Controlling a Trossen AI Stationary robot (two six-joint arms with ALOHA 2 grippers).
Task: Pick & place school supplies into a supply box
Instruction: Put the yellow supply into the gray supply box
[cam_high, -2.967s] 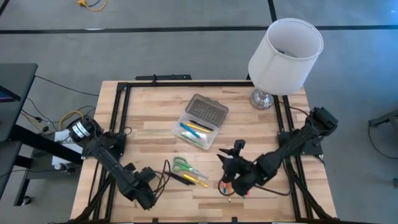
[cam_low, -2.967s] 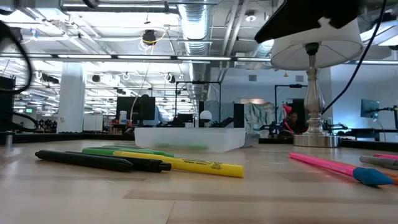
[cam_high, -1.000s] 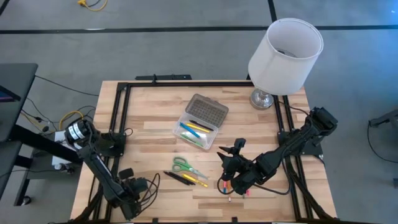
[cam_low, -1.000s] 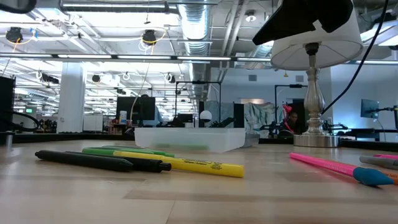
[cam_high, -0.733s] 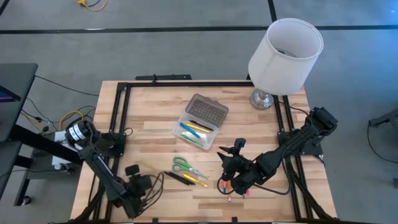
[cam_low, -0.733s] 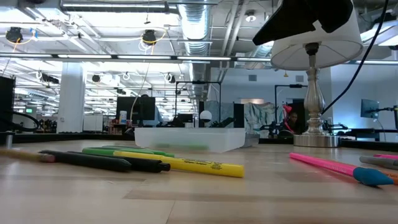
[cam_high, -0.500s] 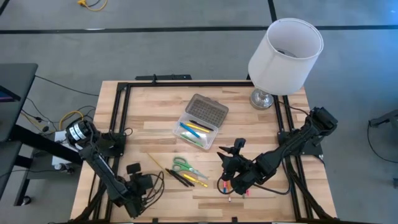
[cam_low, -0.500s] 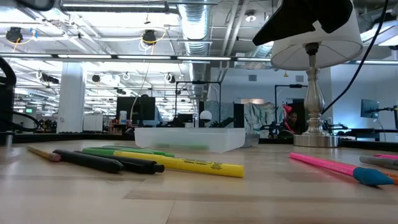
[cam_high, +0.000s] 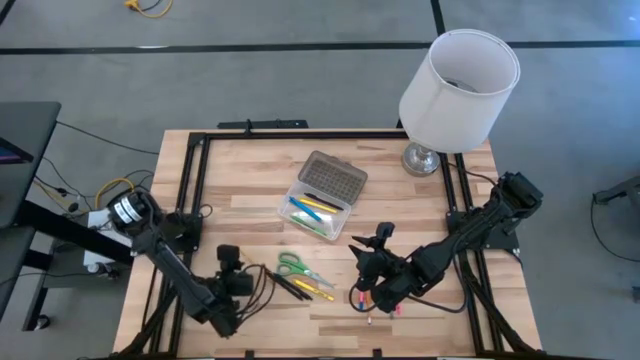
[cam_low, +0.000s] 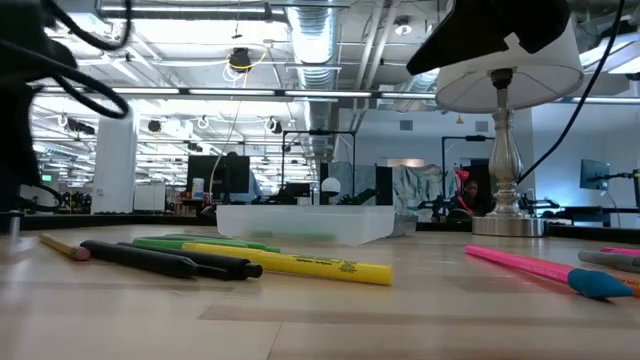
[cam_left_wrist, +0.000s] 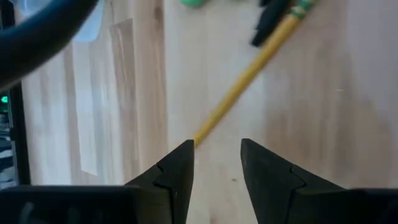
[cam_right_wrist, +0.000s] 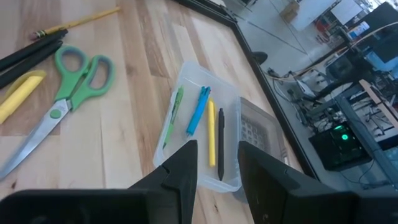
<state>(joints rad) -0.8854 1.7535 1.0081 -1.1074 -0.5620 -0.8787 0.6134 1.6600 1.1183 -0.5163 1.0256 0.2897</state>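
Left gripper (cam_left_wrist: 216, 163) low over the near-left table (cam_high: 250, 190), fingers parted and empty, one tip just beside the end of a yellow pencil (cam_left_wrist: 245, 78). Right gripper (cam_right_wrist: 216, 163) raised near the front right, jaws spread, grasping nothing, aimed at the supply box (cam_high: 320, 197). Box open mid-table, lid (cam_high: 332, 177) back, green, blue, yellow and black pens inside. Scissors (cam_high: 296, 267), black pens (cam_low: 165, 259) and yellow marker (cam_low: 290, 262) loose nearer the front edge. Lamp (cam_high: 457, 85) at the far-right corner. Bare wood between the loose supplies and the box.
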